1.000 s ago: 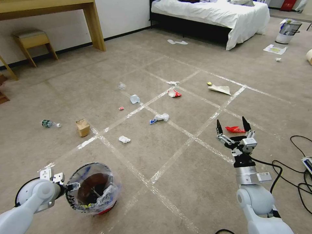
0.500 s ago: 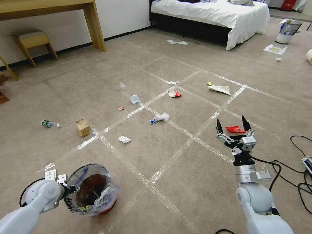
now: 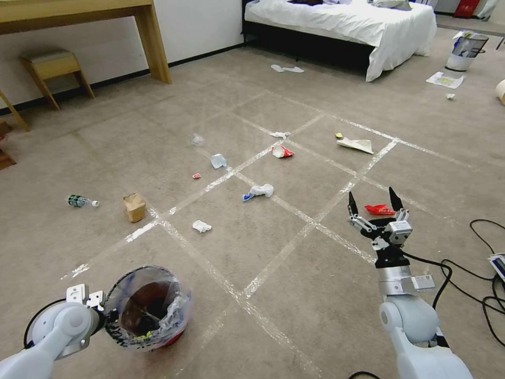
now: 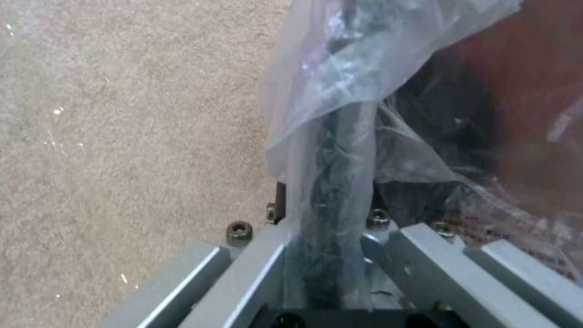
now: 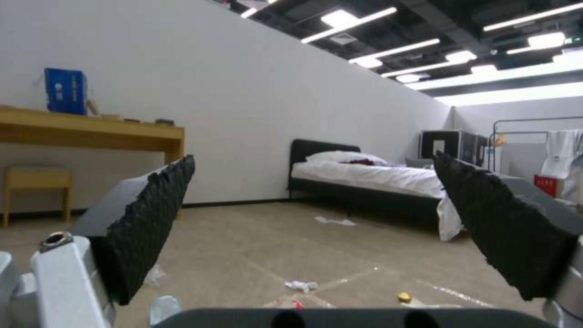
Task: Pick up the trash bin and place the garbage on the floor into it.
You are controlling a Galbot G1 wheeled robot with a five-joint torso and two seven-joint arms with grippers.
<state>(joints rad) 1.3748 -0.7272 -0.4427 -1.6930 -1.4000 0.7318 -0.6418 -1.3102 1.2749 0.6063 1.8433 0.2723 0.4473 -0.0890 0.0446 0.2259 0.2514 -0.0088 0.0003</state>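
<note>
The left gripper (image 3: pixel 108 310) is pinching the rim of the small round red-brown trash bin (image 3: pixel 147 308), lined with crinkly clear plastic, low at the robot's left. The right gripper (image 3: pixel 371 202) is hovering wide open, just short of a flat red packet (image 3: pixel 380 210). Open beige carpet floor (image 3: pixel 294 273) is lying between them.

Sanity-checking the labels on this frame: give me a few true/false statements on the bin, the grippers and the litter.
1. The left gripper is shut on the bin rim. True; the left wrist view shows the rim and bag between its fingers.
2. The right gripper holds a red packet. False; it is open and empty, and the red packet lies on the floor beyond it.
3. A brown carton lies on the floor. True.
4. The bottle is inside the bin. False; it lies on the floor, left of the carton.
5. The bin is unlined. False; a clear bag lines it.
</note>
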